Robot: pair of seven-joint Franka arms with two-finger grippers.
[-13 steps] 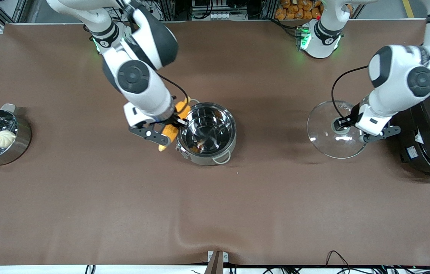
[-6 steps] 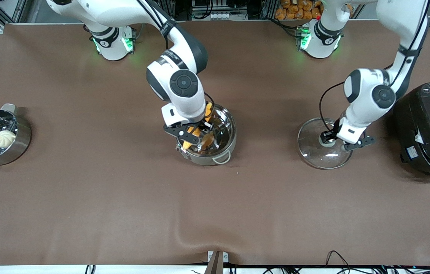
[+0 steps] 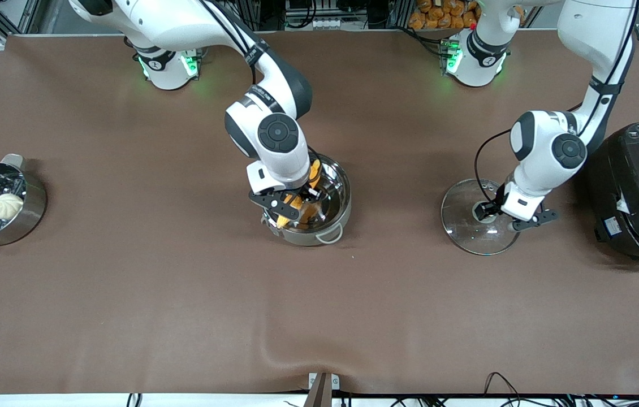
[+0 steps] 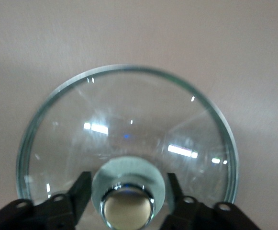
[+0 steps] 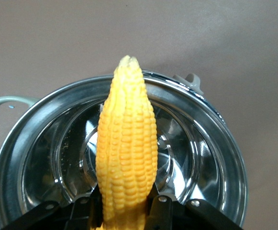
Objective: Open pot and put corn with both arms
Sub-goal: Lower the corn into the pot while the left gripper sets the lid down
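The right claw grips the corn over the open pot; its wrist view shows the bare steel inside. The left claw opens around the knob of the glass lid on the worktop, toward the left arm's end.

Even overhead light, pretty bright, so the brown matte table cloth looks flat with only soft shadows hugging objects. Glare streaks show on the clear round glass lid, roughly 9 to 3 o'clock, and the shiny round steel pot mirrors bright rings. The yellow knobbly corn cob is sharp; the lid view looks slightly soft. Green glow sits at the arm bases.
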